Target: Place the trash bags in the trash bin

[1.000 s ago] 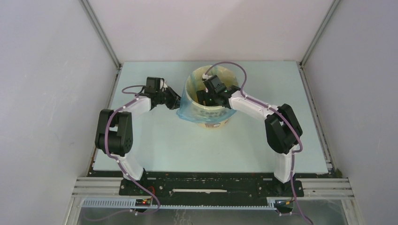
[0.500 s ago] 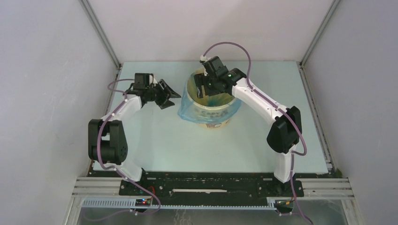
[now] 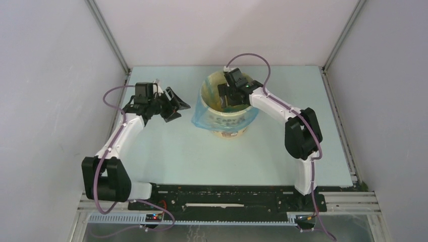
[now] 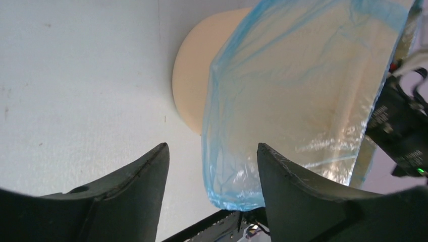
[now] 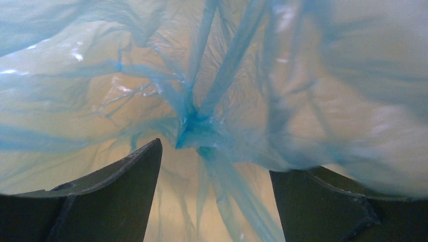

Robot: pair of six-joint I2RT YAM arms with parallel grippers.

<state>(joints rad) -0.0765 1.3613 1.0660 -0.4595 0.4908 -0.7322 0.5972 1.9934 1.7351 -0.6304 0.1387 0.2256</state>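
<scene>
Lining step: trash bag (image 3: 203,119) draping over trash bin (image 3: 233,132) rim. Right end effector (image 5: 214,147) hovering inside bin, left end effector (image 3: 175,107) beside bin, both gaping, empty. Next, likely: pushing film deeper.

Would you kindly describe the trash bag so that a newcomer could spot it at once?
On the pale table, toward its far edge, stands a round pale-yellow bin. The trash bag is the film draped over its rim and down its outside. Unlike the opaque bin, it is wrinkly, glossy, see-through light blue.

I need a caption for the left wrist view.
Open left claw faces the blue bag draped over the yellow bin.
</scene>
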